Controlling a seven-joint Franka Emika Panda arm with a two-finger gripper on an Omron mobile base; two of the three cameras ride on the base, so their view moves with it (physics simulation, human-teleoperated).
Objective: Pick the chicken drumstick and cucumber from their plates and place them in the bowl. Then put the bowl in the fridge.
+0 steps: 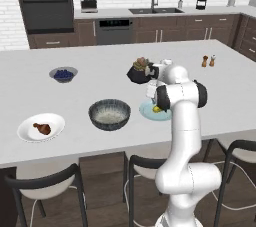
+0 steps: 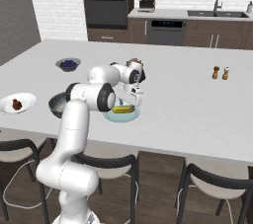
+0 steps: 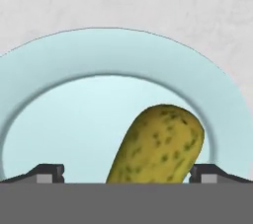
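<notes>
Gripper (image 3: pixel 126 176) spread wide, lowered over cucumber (image 3: pixel 160 146), laid on pale blue plate (image 3: pixel 74 60), near counter's front edge (image 2: pixel 197 149)

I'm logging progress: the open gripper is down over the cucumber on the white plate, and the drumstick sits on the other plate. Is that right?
Not quite. The cucumber lies on the pale blue-green plate, as the hand view shows; the drumstick is on the white plate. The gripper is indeed open over the cucumber.

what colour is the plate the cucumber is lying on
Pale blue-green. The plate under the cucumber shows best in the hand view.
</notes>
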